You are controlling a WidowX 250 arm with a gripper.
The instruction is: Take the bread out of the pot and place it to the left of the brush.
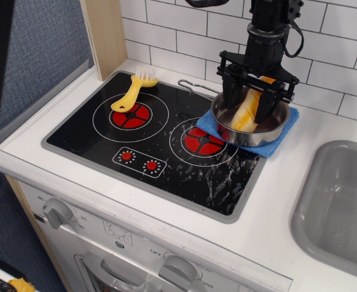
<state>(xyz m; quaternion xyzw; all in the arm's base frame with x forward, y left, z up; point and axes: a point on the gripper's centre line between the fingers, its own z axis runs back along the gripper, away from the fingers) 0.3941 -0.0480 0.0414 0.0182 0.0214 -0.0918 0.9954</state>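
Golden-tan toy loaf [249, 111] in the shiny steel pot [251, 131] is straddled by the spread black gripper [252, 108], seemingly untouched; centred closing is advised.

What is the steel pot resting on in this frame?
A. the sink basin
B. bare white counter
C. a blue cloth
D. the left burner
C: the pot, with the bread still in it, sits on a blue cloth at the right rear of the stovetop.
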